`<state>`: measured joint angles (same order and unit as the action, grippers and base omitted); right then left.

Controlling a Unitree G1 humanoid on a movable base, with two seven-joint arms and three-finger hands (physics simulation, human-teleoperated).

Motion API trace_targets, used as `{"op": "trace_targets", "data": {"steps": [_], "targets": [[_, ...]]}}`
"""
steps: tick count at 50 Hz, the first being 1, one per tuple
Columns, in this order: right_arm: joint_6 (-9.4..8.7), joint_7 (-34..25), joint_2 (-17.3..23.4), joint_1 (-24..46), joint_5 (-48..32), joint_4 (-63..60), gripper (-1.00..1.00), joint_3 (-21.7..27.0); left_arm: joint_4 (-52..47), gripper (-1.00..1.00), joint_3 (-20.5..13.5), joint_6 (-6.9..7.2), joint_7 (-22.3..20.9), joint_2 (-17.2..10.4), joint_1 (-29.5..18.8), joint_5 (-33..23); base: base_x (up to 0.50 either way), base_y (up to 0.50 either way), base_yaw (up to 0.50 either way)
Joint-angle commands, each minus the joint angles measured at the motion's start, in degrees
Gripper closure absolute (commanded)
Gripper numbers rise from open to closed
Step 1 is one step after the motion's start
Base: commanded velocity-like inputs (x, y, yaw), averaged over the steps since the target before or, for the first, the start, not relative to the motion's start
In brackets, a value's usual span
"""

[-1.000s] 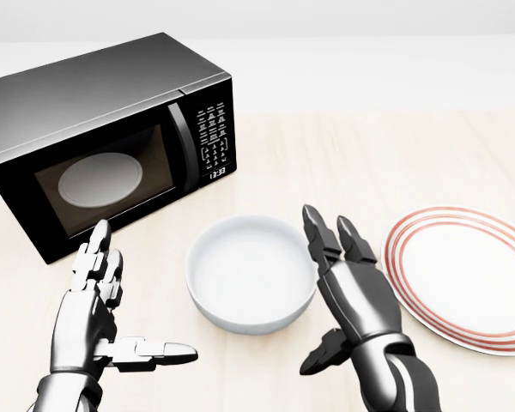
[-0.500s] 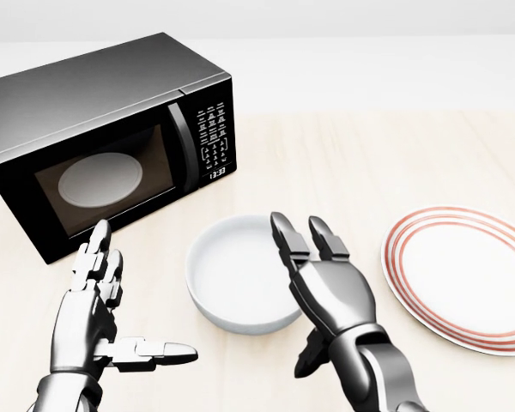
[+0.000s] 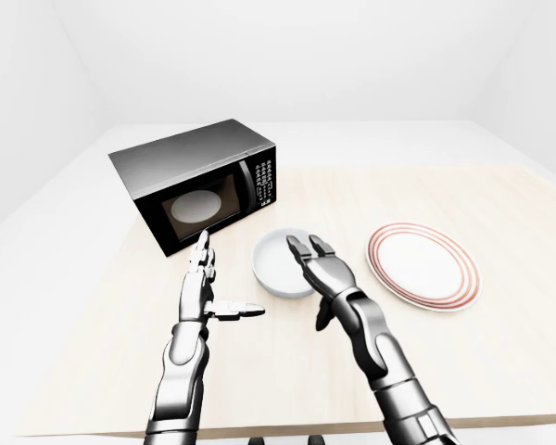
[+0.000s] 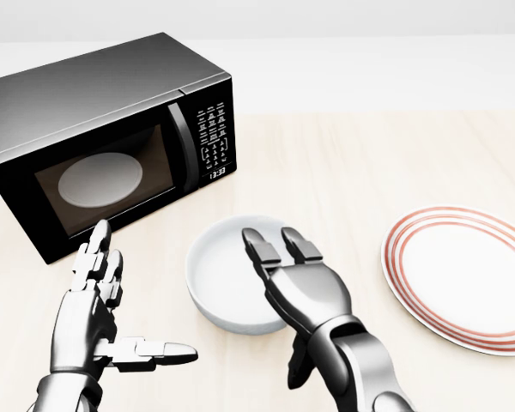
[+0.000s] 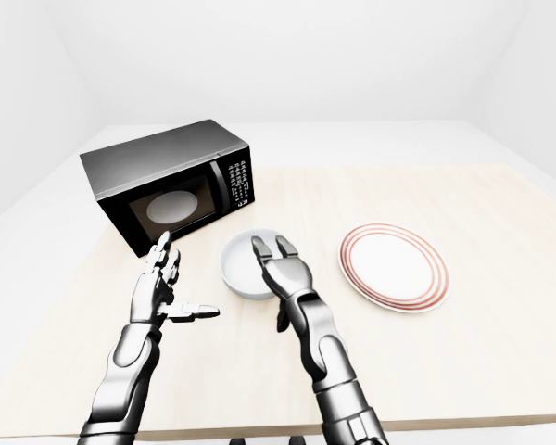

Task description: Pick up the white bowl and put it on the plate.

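The white bowl [image 4: 227,275] sits on the wooden table at the middle of the head view. The plate [image 4: 463,279], white with red rings, lies to its right. My right hand [image 4: 287,283] is open, palm toward the bowl, and its fingers [image 4: 262,249] reach over the bowl's right rim, hiding that part. My left hand [image 4: 107,309] is open and empty at the lower left, apart from the bowl, with its thumb pointing right.
A black microwave [image 4: 103,146] with its door shut stands at the upper left, close above my left hand. The wooden table [image 4: 369,163] stretches to the right; its near edge shows in the left-eye view [image 3: 500,422].
My right hand has moved left, from beside the bowl's right edge to over its right rim. The left hand, bowl and plate have not moved.
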<state>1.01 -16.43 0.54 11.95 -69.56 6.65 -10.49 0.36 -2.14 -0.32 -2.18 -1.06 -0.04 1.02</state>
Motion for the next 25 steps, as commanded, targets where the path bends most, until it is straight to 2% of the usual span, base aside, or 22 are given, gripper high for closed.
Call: {"op": "trace_targets", "data": {"steps": [1,15,24,25], "targets": [[-0.48,-4.9,-1.1,1.4,-2.7,-0.4,-1.00,-1.0,0.0,-1.00,0.0,0.01,0.0,0.0,0.0,0.0,0.00,0.00,0.00],[-0.84,-10.0,-1.6,1.8,-4.1,-0.3,-1.00,-1.6,0.0,-1.00,0.0,-0.01,0.0,0.0,0.0,0.0,0.00,0.00,0.00],[-1.93,-20.6,-1.5,2.3,-6.3,-2.5,-1.00,-1.8,0.0,-1.00,0.0,0.01,0.0,0.0,0.0,0.0,0.00,0.00,0.00],[-1.64,-21.0,-1.3,2.4,-6.8,-2.6,-1.00,-1.9,0.0,-1.00,0.0,0.00,0.0,0.0,0.0,0.0,0.00,0.00,0.00]]}}
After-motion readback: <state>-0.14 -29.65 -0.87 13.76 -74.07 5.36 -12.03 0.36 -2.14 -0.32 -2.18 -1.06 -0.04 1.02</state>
